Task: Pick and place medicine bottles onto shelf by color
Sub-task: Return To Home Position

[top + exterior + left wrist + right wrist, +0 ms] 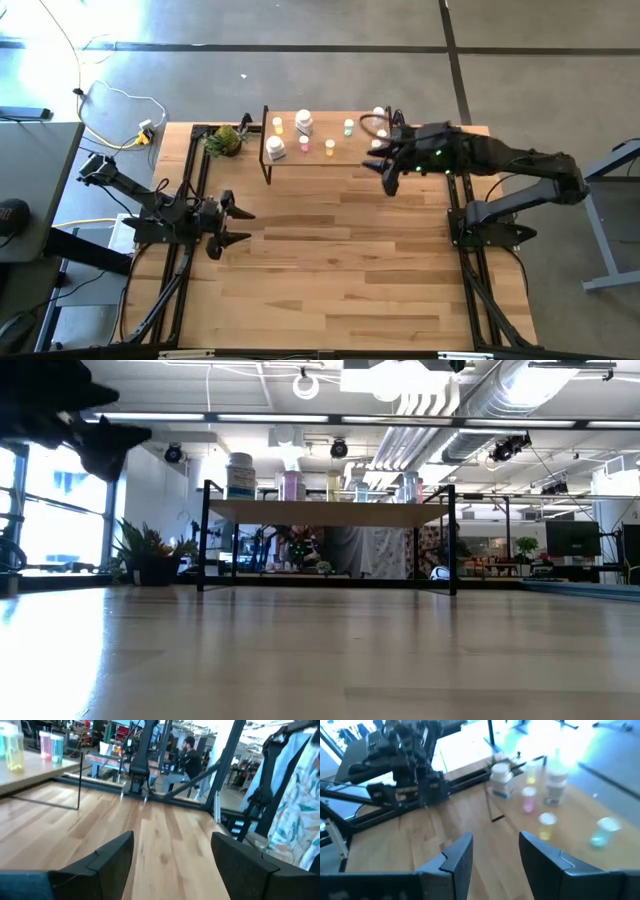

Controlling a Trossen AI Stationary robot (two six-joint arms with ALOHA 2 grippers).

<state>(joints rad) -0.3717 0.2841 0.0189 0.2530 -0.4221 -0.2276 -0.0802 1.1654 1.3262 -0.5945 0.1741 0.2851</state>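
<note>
Nearest lens: right gripper (495, 845) parted, empty, above front right corner of shelf (325, 128); bottles (303, 122) standing on its board; left gripper (235, 225) wide, moving at left of table; reads as homing, so next calls for retracting without clipping shelf.

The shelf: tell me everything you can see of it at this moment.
The shelf is a low rectangular board of light wood on thin dark metal legs, standing level at the far edge of the table beside a small plant. The medicine bottles, white, yellow, pink and greenish, stand upright on its top. The right gripper, open, hovers by its right end; contact cannot be judged.
</note>
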